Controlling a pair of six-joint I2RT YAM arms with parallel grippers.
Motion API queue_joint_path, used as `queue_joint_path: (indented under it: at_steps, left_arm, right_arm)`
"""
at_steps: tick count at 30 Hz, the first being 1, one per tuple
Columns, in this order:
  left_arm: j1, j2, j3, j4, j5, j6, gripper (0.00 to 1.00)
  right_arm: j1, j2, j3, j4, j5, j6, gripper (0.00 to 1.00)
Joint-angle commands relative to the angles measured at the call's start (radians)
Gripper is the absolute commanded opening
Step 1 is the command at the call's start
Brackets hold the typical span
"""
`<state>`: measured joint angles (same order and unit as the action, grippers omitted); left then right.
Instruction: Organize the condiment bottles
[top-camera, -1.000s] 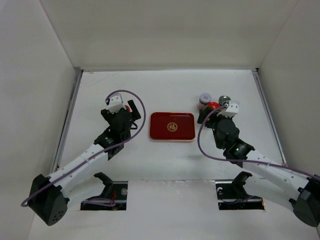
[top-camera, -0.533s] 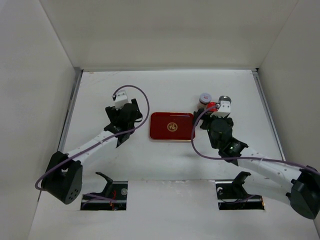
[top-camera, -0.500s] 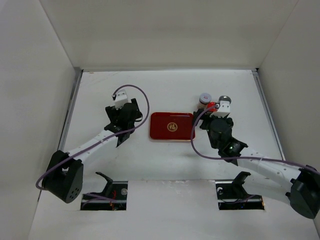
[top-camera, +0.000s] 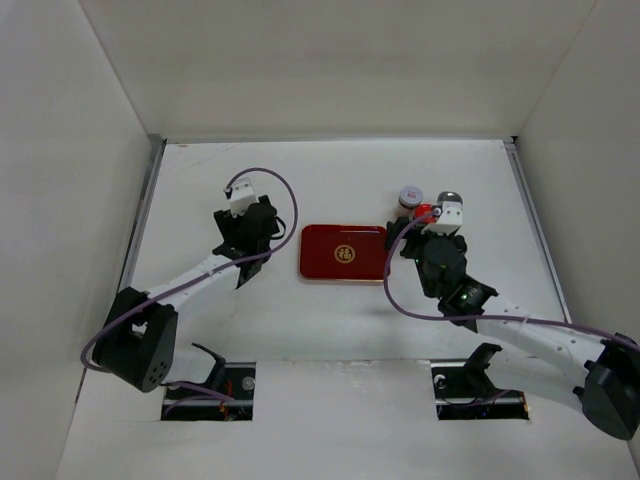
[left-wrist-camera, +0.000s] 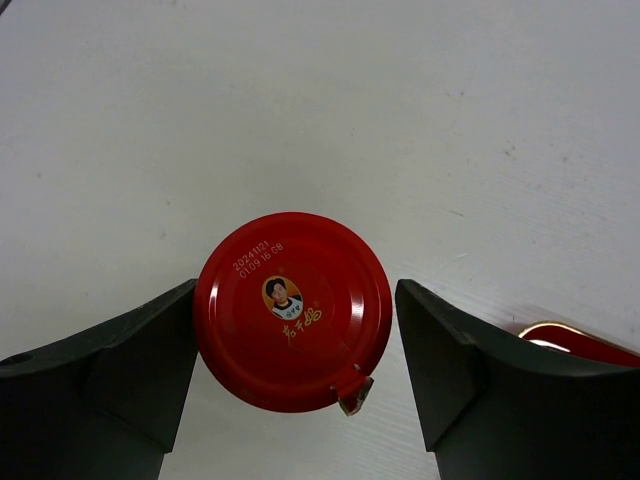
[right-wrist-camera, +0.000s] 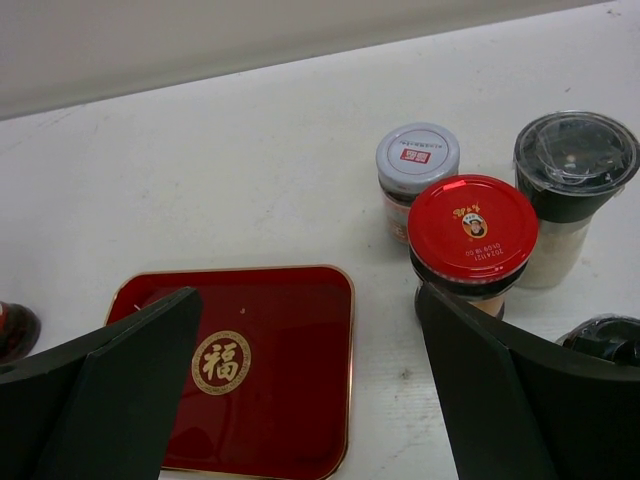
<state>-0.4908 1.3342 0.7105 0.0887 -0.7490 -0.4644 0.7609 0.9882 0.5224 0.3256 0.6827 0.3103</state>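
Between the fingers of the left gripper (left-wrist-camera: 295, 290) stands a red-capped bottle (left-wrist-camera: 290, 312), upright, its cap seen from straight above. A corner of the red tray (left-wrist-camera: 575, 340) shows at 4 o'clock.

The right gripper (right-wrist-camera: 305, 300) hangs just off the right edge of the tray. At its 2 o'clock, just beside the tip of the right finger, stands a second red-capped bottle (right-wrist-camera: 472, 228). A pale-capped bottle (right-wrist-camera: 417, 158) is close behind it at 1 o'clock. A white-bodied dark-topped bottle (right-wrist-camera: 575, 150) is farther out at 2 o'clock. Another dark top (right-wrist-camera: 605, 340) peeps out at 3 o'clock, largely hidden by the finger. The four crowd close together.

The table (top-camera: 330, 180) is plain white, with pale walls (top-camera: 330, 70) on three sides. From above, the tray lies between the two arms and the cluster sits at its 2 o'clock.

The left gripper's left finger touches the cap's rim and the right finger is a sliver off it; whether it is clamped on the body below cannot be told. The right gripper is spread wide, grasping nothing.
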Motion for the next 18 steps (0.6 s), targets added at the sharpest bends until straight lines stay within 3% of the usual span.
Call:
queue_joint_path:
  at_steps: [1, 9, 18]
  left_arm:
    - [0.008, 0.025, 0.026, 0.060, 0.004, -0.011, 0.72]
    - [-0.005, -0.047, 0.003, 0.088, 0.008, -0.005, 0.45]
    - [-0.171, -0.207, 0.058, 0.115, -0.018, 0.061, 0.42]
  right_arm:
    - [0.004, -0.011, 0.001, 0.064, -0.005, -0.002, 0.96]
    - [0.001, -0.017, -0.002, 0.067, -0.003, 0.001, 0.97]
    - [-0.012, -0.017, -0.010, 0.070, -0.005, 0.009, 0.98]
